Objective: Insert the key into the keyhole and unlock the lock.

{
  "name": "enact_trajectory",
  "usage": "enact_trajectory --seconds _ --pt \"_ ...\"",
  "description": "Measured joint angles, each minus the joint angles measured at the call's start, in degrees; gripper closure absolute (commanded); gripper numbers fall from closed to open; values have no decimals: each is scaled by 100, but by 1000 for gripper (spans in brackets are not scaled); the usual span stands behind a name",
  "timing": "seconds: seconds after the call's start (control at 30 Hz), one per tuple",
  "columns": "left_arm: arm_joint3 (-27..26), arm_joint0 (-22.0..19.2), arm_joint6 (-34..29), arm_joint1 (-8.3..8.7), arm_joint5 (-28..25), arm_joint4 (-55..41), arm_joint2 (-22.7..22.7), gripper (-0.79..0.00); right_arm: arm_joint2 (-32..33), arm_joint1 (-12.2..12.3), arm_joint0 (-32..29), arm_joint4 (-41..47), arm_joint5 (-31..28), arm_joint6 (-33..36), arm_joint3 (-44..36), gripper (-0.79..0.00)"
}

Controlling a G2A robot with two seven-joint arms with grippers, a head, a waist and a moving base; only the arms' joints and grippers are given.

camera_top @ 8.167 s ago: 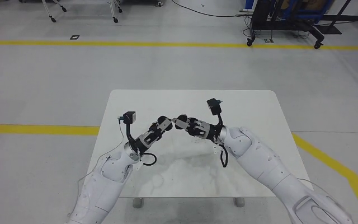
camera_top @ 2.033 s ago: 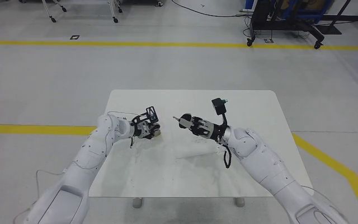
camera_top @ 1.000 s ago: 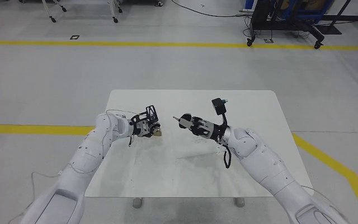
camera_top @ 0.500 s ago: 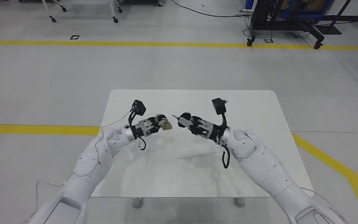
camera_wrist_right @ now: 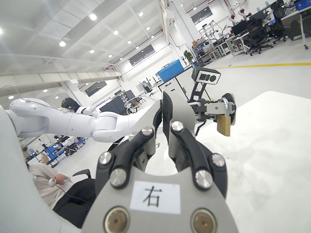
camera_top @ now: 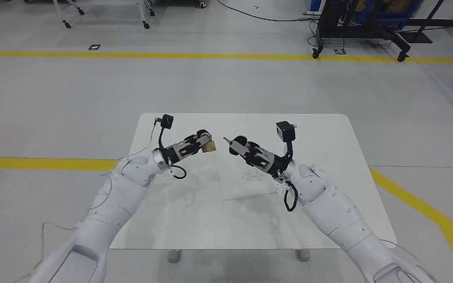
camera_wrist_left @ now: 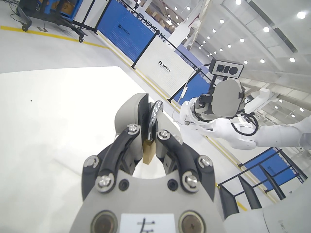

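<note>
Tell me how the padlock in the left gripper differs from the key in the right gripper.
The padlock is a blocky brass body with a silver shackle; the key is a thin grey sliver. The left gripper clamps the padlock by its shackle, body free; the right gripper hides most of the key, only its tip protruding. Both are held above the table, facing each other with a gap between.
</note>
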Motion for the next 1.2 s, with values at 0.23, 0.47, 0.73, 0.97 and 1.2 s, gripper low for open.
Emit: enact_trajectory --seconds 0.23,0.47,0.73,0.97,1.2 --pt "-372 -76 -1611 -46 2962 -1428 25 0 61 -45 -167 1 859 -259 -213 0" --pt "-204 -604 -2722 -172 5024 -2689 -88 0 342 -49 -421 492 1533 -516 -446 0" --pt "-165 -657 -2460 -201 4937 -2775 -109 0 365 -46 -471 601 1590 -482 -490 0" --pt "-326 -541 -2141 -151 5080 -2382 -127 0 386 -50 -455 462 1810 -539 -461 0" --pt "-1000 -697 -2883 -12 6631 -1834 -155 0 879 83 -831 -2245 2200 -1307 -1195 0"
